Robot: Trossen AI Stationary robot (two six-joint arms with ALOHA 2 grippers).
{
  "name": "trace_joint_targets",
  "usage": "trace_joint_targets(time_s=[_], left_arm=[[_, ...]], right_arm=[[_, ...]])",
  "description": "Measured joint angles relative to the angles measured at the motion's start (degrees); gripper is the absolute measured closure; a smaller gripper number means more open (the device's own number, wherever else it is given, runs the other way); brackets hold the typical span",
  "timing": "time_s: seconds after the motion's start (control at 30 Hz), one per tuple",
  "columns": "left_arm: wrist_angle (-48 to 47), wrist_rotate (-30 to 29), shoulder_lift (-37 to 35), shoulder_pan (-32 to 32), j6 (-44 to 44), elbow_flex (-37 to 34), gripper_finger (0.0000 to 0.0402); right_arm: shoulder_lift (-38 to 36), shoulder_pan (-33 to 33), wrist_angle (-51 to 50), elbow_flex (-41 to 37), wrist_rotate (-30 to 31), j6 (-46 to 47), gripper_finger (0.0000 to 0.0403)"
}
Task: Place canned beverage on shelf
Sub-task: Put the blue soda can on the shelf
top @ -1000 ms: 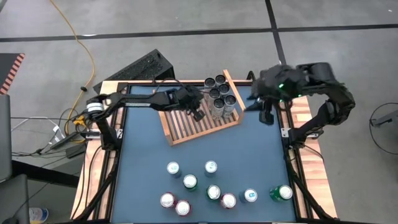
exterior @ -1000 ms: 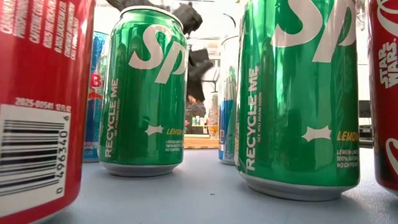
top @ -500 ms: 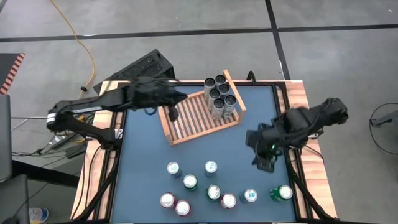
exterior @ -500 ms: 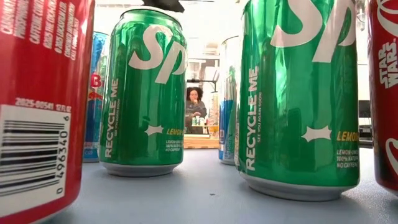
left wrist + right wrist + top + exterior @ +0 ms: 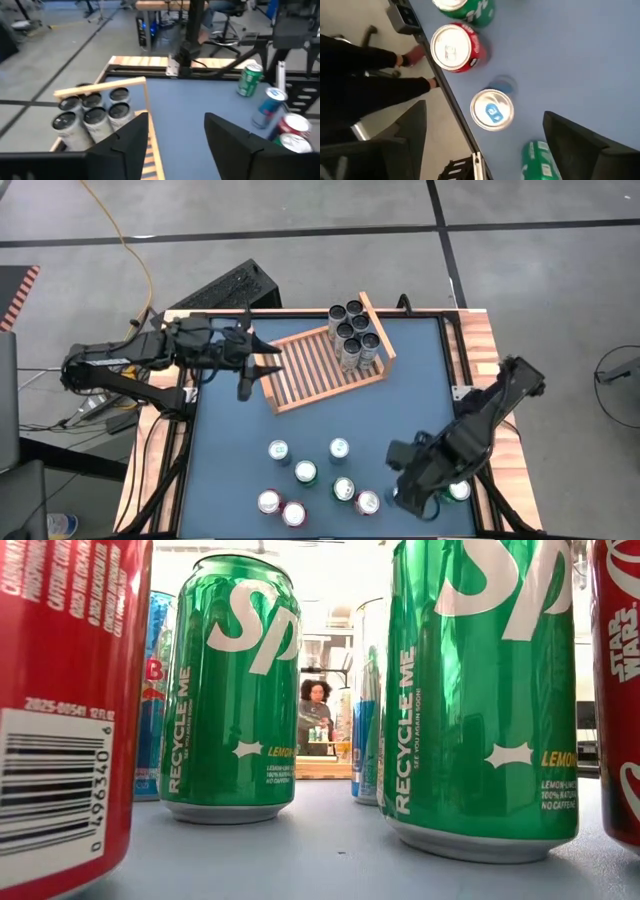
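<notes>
Shelf (image 5: 322,366) sits at worktop's far edge, 6 cans (image 5: 352,332) packed in its far-right corner, leaving slats free. Right gripper (image 5: 485,145), fingers spread & empty, hangs over blue can (image 5: 492,109) near the front-right corner, prob next pick. Left gripper (image 5: 176,137), fingers apart, empty, by shelf's left end.

Bench (image 5: 230,470) top was matte blue, edged in light wood. Shelf (image 5: 305,370) was light-brown wood with slatted stripes; the cans on it (image 5: 352,330) were grey with dark tops. Loose cans (image 5: 310,480) were green, red and blue with silver lids. Green can (image 5: 228,690) bore white lettering; red can (image 5: 60,710) had a white barcode patch. Floor was grey with dark lines; cable (image 5: 125,250) was yellow.
</notes>
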Motion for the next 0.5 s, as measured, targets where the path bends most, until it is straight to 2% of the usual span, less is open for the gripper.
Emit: trace_joint_targets(time_s=[0.23,0.4,0.5], left_arm=[[-2.3,0.7,0.2,-2.4,-2.1,0.0,0.0201],[-5.2,1.4,-1.2,-4.1,-5.8,0.0,0.02],[-7.2,2.4,-2.7,-5.3,-9.4,0.0,0.02]], right_arm=[[8.1,-4.8,1.6,0.0,1.0,-13.0,0.0085],[9.9,-11.0,1.8,0.0,1.1,-26.7,0.0085],[10.0,-14.9,2.1,0.0,1.1,-30.8,0.0085]])
